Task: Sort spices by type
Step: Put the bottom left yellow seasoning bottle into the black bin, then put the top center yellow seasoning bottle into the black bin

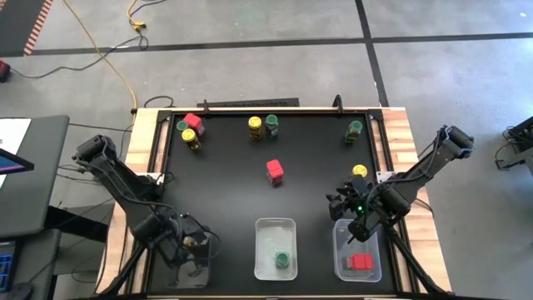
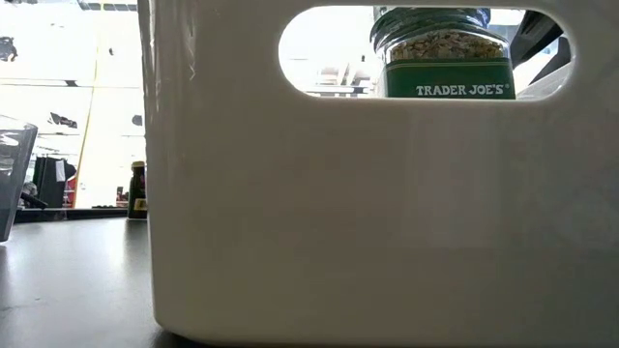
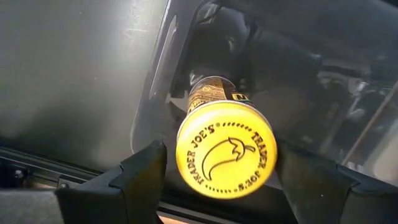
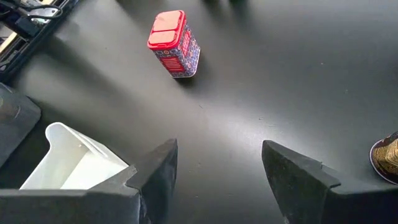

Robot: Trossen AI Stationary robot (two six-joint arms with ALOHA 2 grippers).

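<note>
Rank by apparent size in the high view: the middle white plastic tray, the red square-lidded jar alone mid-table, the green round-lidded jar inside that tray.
Largest: the middle white plastic tray.
Then the red square-lidded jar, then the green round-lidded jar.

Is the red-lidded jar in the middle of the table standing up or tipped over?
Upright: the red-lidded jar stands alone on the table, square lid facing up.
</note>
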